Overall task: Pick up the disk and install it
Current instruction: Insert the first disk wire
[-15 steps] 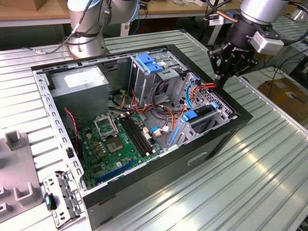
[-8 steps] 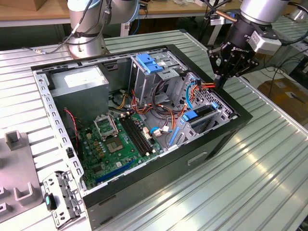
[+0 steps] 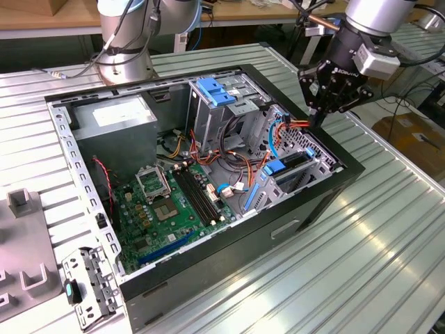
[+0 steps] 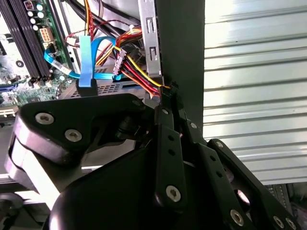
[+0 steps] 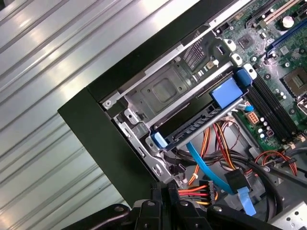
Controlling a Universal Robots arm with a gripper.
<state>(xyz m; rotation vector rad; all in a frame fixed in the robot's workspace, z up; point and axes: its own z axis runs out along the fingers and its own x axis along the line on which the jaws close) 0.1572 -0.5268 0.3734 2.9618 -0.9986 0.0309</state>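
The disk (image 3: 293, 160) sits edge-up in the drive cage at the corner of the open computer case nearest the exterior view's right. In the first wrist view the disk (image 5: 192, 125) is a dark slab in the metal bay, with blue rail ends at both tips. My gripper (image 3: 316, 120) hangs just above the case's edge beside that bay. In both wrist views its black fingers (image 4: 165, 124) stand pressed together, and the gripper (image 5: 165, 188) tip rests against a bundle of red, yellow and black wires (image 4: 136, 76) with a black connector (image 5: 195, 191).
A grey power supply box (image 3: 115, 115) with a white sticker sits at the case's far corner. The green motherboard (image 3: 170, 202) lies on the case floor. A blue latch (image 3: 215, 90) tops the upper drive cage. A blue data cable (image 5: 206, 165) runs beside the bay. Grey fixtures (image 3: 28, 236) stand on the table.
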